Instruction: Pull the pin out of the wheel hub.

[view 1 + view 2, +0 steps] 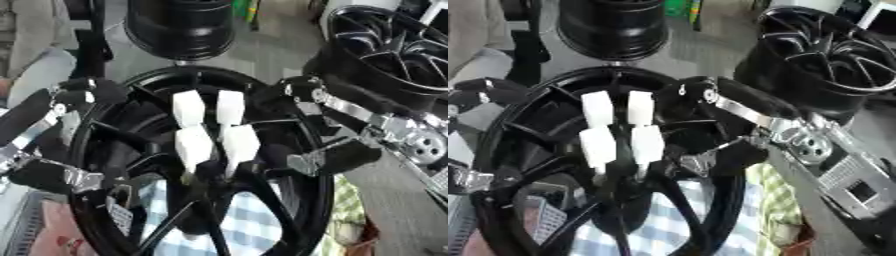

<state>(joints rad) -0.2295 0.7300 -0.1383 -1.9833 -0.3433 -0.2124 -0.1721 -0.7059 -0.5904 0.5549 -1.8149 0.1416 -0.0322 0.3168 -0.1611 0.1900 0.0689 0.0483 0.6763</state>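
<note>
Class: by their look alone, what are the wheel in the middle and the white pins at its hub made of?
Wheel: probably cast metal in glossy black paint; its rim catches highlights. White pins: likely plastic, matte, blocky, uniformly white; uncertain.

Looks like an auto workshop: black alloy wheel (105, 200) near on a checked cloth (249, 225), 2 more rims far – centre (179, 30) & right (824, 60).
</note>
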